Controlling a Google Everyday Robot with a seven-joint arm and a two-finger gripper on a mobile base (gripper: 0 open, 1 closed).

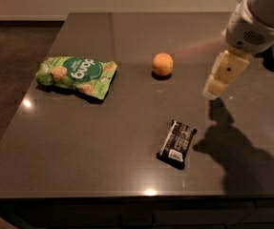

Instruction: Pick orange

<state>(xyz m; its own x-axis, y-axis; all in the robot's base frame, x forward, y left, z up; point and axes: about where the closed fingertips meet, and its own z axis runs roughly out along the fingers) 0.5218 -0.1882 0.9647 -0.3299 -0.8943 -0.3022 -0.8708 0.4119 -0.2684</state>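
the orange (163, 64) sits on the tabletop (103, 142), untouched. the end effector (214, 88) hangs at its 3 o'clock, apart; it is fully open. bag (77, 75) at 9 o'clock.

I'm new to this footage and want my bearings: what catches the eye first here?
The bright orange stands out first, alone near the middle of the dark table. Toward the view's right side the pale gripper hangs above the table, apart from the fruit. A green snack bag lies at the left and a dark wrapped bar nearer the front edge.
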